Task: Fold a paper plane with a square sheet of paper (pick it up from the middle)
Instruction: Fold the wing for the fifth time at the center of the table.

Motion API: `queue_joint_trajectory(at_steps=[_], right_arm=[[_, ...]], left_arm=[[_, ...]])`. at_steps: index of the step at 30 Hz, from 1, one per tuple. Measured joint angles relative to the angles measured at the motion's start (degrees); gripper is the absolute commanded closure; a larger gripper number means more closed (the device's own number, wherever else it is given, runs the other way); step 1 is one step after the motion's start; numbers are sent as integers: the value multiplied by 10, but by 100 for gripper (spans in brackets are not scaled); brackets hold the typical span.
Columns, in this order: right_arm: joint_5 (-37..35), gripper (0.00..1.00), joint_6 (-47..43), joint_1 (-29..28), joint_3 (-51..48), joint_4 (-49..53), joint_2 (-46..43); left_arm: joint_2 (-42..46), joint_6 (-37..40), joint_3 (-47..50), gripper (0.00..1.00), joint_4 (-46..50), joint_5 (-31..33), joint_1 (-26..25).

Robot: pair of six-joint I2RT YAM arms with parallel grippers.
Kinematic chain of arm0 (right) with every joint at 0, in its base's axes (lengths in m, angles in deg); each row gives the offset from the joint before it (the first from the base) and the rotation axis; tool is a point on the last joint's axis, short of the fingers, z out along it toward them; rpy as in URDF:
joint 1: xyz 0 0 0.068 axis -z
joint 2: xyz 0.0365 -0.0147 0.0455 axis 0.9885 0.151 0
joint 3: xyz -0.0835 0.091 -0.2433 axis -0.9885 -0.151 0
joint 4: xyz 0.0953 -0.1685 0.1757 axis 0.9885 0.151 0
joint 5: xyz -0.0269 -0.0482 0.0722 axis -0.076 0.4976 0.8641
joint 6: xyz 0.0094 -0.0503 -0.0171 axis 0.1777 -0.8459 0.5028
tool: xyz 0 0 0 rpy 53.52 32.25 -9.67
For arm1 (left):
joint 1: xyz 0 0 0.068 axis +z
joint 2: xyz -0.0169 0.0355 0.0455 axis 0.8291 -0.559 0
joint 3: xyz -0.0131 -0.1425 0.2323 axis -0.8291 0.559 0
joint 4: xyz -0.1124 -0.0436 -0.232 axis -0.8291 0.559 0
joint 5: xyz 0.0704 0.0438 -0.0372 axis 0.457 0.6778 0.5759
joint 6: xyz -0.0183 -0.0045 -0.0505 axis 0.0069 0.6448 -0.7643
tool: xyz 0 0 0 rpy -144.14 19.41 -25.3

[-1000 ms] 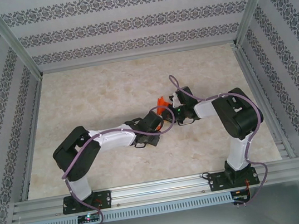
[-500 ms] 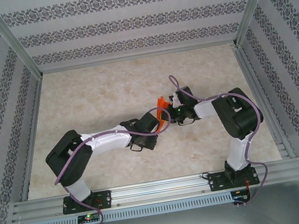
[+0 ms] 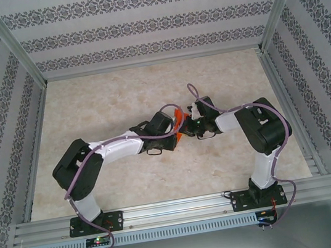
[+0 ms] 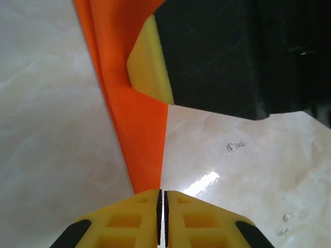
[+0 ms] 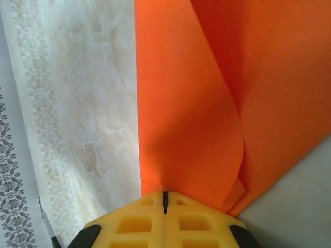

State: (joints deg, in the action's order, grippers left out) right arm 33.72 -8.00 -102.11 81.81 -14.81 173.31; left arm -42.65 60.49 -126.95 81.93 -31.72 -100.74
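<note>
From overhead, the two wrists cover most of the folded orange paper. Only a small bright sliver shows between them, just toward 3 o'clock of the centre of the table. One arm reaches it from 9 o'clock and the other from 3 o'clock. Whether the paper touches the tabletop cannot be made out.

In the left wrist view, the left gripper is clenched. Its ribbed yellow fingers meet in a thin seam with the narrow lower end of the paper running down behind them. The paper widens toward 11 o'clock and is cut off by the top edge. At 1 o'clock a smooth yellow pad and the black housing of the other gripper hide the paper's right side.

In the right wrist view, the right gripper is pressed shut on the paper. The matte, unmarked sheet rises toward 12 o'clock in overlapping layers, with one flap curving softly at 4 o'clock. Its far edges run out of frame. The tabletop is glossy, cream and marbled, and a patterned wall shows at 8 o'clock.
</note>
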Motion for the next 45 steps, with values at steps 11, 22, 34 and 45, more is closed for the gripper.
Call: queue_joint_trajectory(at_steps=[11,22,34,45], right_arm=[[-7,97,21,0,-10,-15,-6],[-15,91,57,3,-21,-8,-40],[-29,90,104,-5,-4,-18,-55],[-30,89,139,-9,24,-53,23]], left_arm=[[-34,-1,1,90,-15,-9,6],[-28,60,25,94,-50,-26,19],[-28,99,30,94,-60,-41,37],[-29,114,34,95,-65,-63,47]])
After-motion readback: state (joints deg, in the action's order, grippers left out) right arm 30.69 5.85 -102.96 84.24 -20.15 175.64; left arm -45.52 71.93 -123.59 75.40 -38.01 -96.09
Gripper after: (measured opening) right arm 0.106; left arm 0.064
